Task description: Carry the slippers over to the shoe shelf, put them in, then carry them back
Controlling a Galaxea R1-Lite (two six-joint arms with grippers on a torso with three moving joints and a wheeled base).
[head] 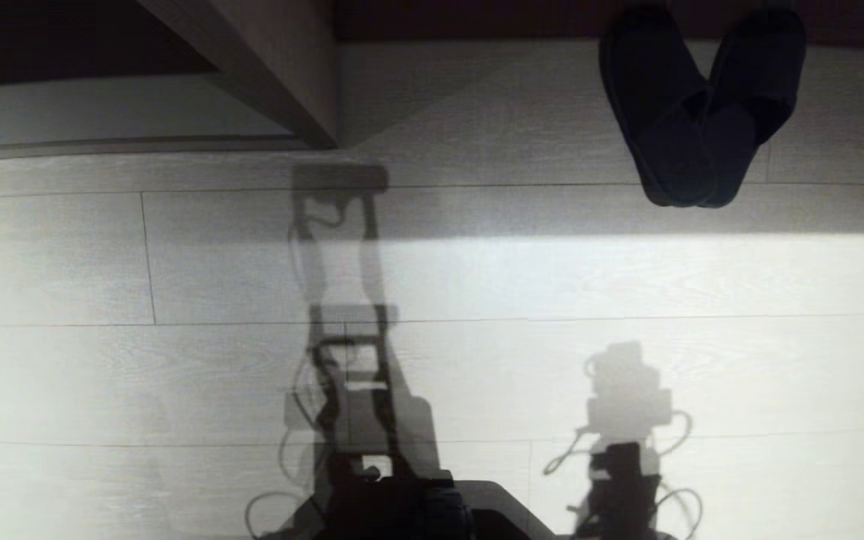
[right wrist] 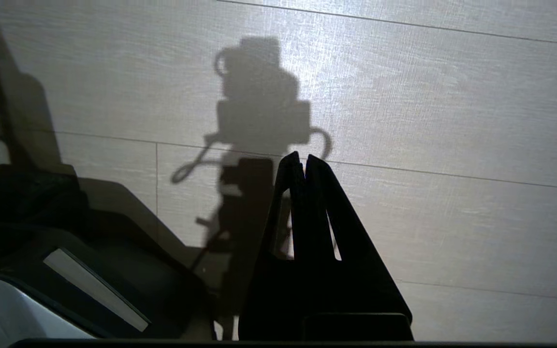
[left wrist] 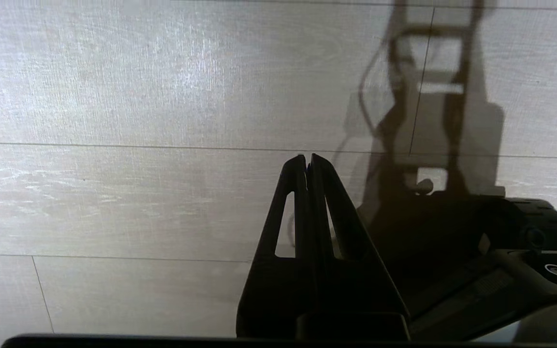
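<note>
At top right the slippers (head: pixel 702 105) lie shadowed, toes in view; both pincers closed, empty

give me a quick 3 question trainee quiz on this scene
1. True or false: the slippers lie side by side, heels touching, on the pale floor.
2. The left gripper is: A open, B shut on a slipper, C shut and empty.
3. Fill in: the right gripper hangs above bare ____.

Key: 1 true; 2 C; 3 floor.
</note>
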